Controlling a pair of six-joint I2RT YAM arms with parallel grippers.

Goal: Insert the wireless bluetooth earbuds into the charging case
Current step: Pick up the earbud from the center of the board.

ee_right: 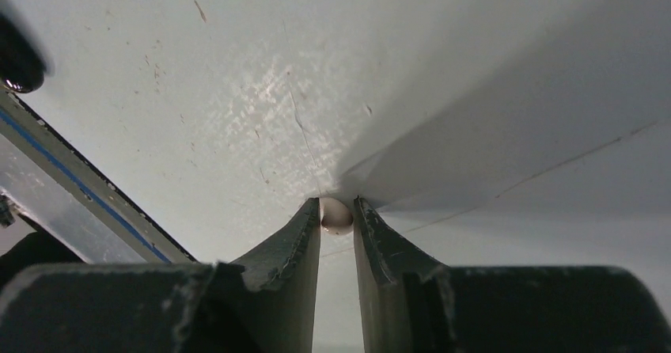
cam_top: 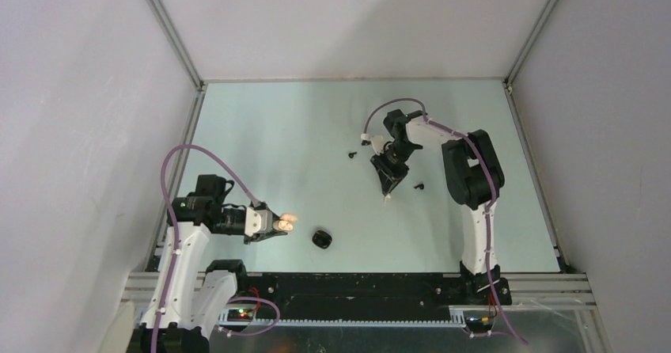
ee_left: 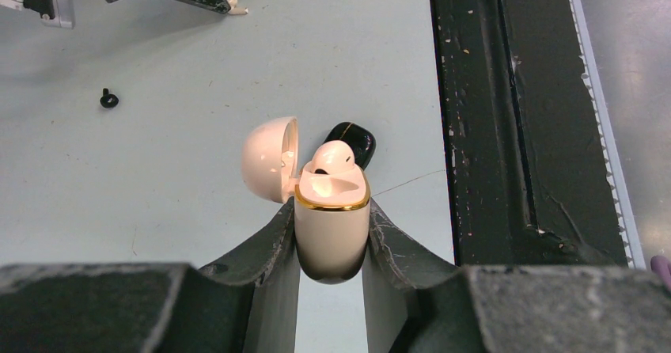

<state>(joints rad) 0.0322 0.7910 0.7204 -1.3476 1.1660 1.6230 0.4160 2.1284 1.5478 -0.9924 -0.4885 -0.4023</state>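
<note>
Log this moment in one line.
left fingers: shut on open cream case, one earbud seated; right fingers: shut on cream earbud; table: black case, black earbuds

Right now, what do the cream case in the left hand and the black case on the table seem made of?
The cream pebble-shaped charging case looks like glossy moulded plastic, smooth with soft highlights; the shiny gold band at its mouth may be metal or plating. The small black pebble-shaped case also seems glossy plastic, given its bright reflections.

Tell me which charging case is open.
The cream case clamped in the left gripper, lid flipped back; the black case on the table looks shut.
</note>
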